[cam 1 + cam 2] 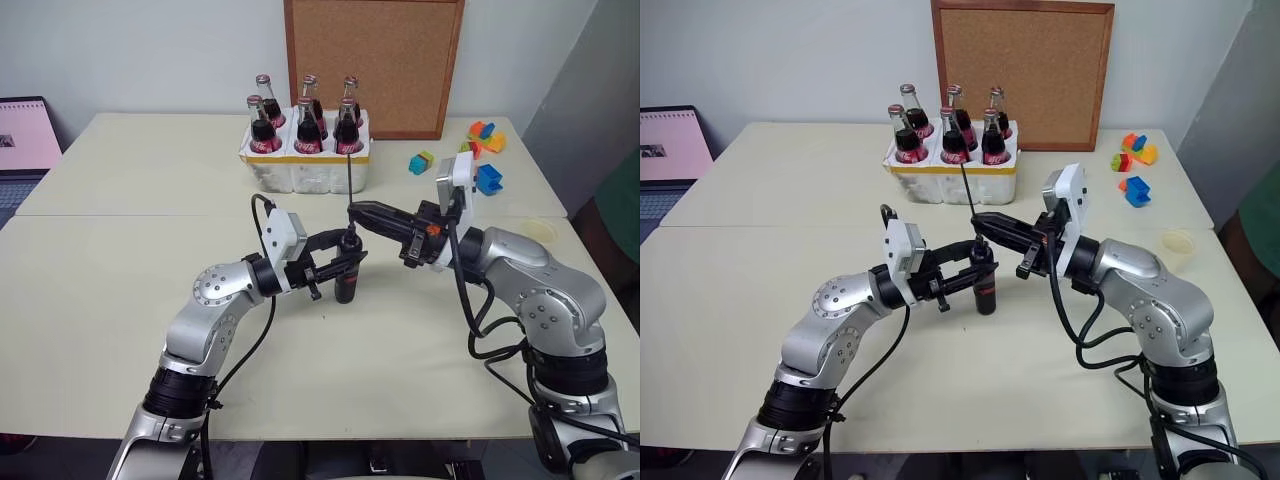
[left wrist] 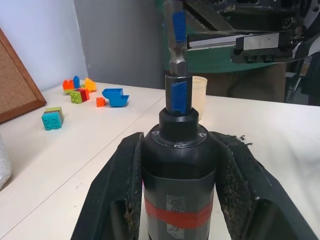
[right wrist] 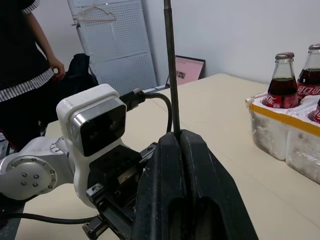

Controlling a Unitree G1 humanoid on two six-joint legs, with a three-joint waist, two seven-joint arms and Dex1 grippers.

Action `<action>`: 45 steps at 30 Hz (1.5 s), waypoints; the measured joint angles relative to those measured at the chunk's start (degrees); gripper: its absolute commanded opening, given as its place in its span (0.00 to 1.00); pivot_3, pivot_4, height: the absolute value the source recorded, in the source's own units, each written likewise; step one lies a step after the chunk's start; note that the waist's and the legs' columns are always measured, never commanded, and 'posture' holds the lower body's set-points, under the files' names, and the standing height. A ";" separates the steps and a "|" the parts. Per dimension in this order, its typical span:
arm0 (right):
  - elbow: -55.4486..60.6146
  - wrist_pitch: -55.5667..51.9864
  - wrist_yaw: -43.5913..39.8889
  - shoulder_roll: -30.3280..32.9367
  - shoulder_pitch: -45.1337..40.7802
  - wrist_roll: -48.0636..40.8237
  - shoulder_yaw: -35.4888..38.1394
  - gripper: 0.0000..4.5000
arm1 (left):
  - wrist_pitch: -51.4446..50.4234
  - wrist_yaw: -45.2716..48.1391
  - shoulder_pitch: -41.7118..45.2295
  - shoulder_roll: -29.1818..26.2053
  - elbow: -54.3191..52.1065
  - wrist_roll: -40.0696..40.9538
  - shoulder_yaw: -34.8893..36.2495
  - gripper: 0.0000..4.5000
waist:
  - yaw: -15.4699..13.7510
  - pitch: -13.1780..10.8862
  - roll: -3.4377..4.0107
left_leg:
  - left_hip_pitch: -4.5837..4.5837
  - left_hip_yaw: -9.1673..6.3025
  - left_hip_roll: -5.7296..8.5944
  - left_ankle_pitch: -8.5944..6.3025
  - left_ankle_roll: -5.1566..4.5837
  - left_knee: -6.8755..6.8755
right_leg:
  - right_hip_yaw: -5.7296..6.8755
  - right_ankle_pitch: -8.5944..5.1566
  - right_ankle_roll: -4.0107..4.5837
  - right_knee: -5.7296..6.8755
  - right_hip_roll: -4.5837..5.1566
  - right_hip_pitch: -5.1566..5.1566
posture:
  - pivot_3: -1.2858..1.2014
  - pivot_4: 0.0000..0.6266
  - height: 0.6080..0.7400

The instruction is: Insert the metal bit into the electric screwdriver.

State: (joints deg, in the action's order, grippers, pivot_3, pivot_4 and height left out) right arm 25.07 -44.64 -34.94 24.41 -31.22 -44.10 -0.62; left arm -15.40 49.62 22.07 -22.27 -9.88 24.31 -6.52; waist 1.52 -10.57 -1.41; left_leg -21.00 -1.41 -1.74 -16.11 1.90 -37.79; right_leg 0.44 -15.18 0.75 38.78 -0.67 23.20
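Over the middle of the pale table, the two arms meet well above its surface. On the left, the left end effector is clamped around the electric screwdriver, a black cylinder with a red band, held upright with its nose pointing up; the left wrist view shows the black fingers pressed against both sides of its body. On the right, the right end effector is closed tight on the metal bit, a thin grey rod standing almost upright, its long upper part rising above the pinched fingertips. The bit's lower end sits right at the screwdriver's nose, lined up with the socket; from the left wrist view the two look touching or just entering, though I cannot tell how deep it sits. Farther back on the table stands a white foam crate holding six dark soda bottles, and behind it a cork board leans against the wall. To the far right lie some coloured toy blocks, with a small pale cup nearer on the right. A laptop sits off the far left edge, and a person in dark clothes stands beyond the table.
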 measured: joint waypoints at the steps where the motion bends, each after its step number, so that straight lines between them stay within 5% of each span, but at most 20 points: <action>1: 0.09 -0.09 0.00 0.12 0.04 -0.07 0.03 0.00 | 0.00 0.00 0.00 0.00 0.00 0.00 0.01 0.37 | 0.00 0.00 0.00 | 0.00 0.00 0.00 0.00 0.00 0.00 | 0.00 0.00 0.00 -0.01 0.00 0.00 | 0.52 0.24 1.00; 45: 6.18 -18.00 11.16 3.95 -7.29 -8.69 2.61 0.00 | 0.86 0.06 -0.24 -0.28 -1.00 0.03 -0.35 0.37 | 0.03 0.00 -0.01 | -0.02 0.03 -0.02 0.01 0.01 0.84 | 0.00 0.01 -0.02 -0.78 0.01 0.04 | 0.52 0.24 1.00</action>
State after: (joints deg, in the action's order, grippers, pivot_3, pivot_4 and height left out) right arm 31.26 -62.64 -23.78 28.36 -38.51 -52.79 1.99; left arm -14.53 49.68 21.83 -22.55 -10.88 24.34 -6.87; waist 1.54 -10.57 -1.42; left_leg -21.03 -1.38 -1.77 -16.10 1.91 -36.95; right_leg 0.44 -15.17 0.73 38.00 -0.65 23.23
